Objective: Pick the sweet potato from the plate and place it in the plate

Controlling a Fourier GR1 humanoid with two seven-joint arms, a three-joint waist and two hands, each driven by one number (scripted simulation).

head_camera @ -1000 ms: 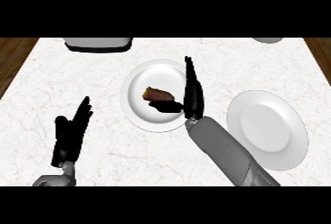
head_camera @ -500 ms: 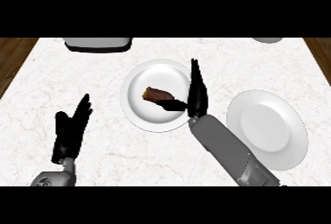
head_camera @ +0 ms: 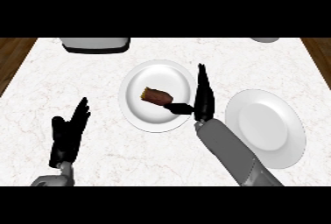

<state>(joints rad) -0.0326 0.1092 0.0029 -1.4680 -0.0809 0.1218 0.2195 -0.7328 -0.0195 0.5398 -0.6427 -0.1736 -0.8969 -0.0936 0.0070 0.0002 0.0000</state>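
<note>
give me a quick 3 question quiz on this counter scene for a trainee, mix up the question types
1. True or false: the sweet potato lies on the plate nearer the counter's middle.
2. Multiple choice: where is the right hand? A) over the bare plate at the right, B) at the right rim of the sweet potato's plate, thumb toward the sweet potato, C) resting at the view's lower left.
3. Fill in: the left hand is open and holds ____.

Key
1. True.
2. B. Its fingers are straight, and nothing is grasped now.
3. Nothing. The bare plate at the right also carries nothing.
</note>
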